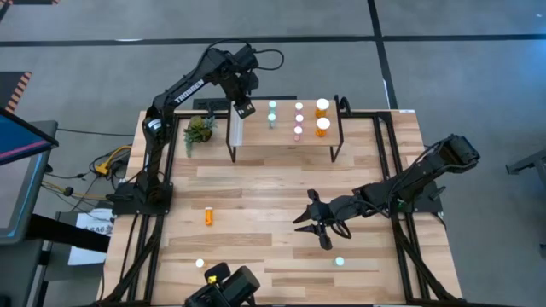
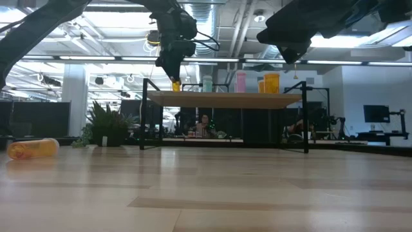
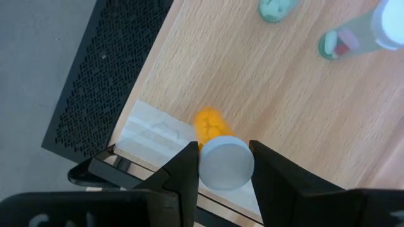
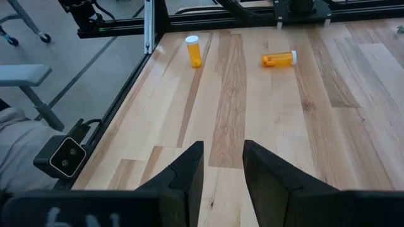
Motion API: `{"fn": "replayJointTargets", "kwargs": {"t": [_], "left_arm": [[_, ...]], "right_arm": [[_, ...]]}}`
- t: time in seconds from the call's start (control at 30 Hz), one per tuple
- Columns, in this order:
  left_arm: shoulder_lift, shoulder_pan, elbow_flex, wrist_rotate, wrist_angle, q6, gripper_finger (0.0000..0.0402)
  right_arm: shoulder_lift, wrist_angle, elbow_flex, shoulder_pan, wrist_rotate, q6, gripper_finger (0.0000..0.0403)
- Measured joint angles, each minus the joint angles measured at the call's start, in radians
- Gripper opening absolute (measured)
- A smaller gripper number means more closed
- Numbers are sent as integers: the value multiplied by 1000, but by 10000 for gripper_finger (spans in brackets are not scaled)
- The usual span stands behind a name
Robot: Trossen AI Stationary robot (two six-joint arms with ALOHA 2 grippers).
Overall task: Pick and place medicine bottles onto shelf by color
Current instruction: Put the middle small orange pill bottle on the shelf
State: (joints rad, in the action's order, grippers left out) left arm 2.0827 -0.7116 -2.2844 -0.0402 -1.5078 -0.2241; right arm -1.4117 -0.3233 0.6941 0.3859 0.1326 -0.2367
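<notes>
The shelf (image 1: 286, 141) stands at the table's far side. On it stand teal bottles (image 1: 272, 112), pink bottles (image 1: 299, 118) and two larger orange bottles (image 1: 322, 117), all upright. My left gripper (image 1: 243, 107) hangs over the shelf's left end by the pale strip (image 3: 154, 135), shut on a small orange bottle (image 3: 208, 124). My right gripper (image 1: 312, 223) hovers open over mid-table, nothing between its fingers (image 4: 189, 167). On the table, one orange bottle (image 1: 209, 216) lies on its side. Another orange bottle (image 4: 193, 50) and a teal one (image 1: 339, 261) stand upright. My left gripper pinches the orange bottle's white cap (image 3: 224, 165) between its two fingers, one on each side. The fingers come from above, pointing down. The bottle (image 2: 176, 84) hangs roughly upright below them, its bottom right at the shelf's top; whether it rests there I cannot tell.
A small potted plant (image 1: 199, 130) stands on the table left of the shelf. Black frame rails (image 1: 392, 162) run along the table's sides. Bare wood lies between the shelf and my right gripper.
</notes>
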Motion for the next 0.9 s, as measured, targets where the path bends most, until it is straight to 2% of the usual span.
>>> {"fn": "replayJointTargets", "kwargs": {"t": [0.9], "left_arm": [[0, 0, 0, -17, -6, 27, 108]], "right_arm": [[0, -3, 0, 0, 0, -1, 132]]}}
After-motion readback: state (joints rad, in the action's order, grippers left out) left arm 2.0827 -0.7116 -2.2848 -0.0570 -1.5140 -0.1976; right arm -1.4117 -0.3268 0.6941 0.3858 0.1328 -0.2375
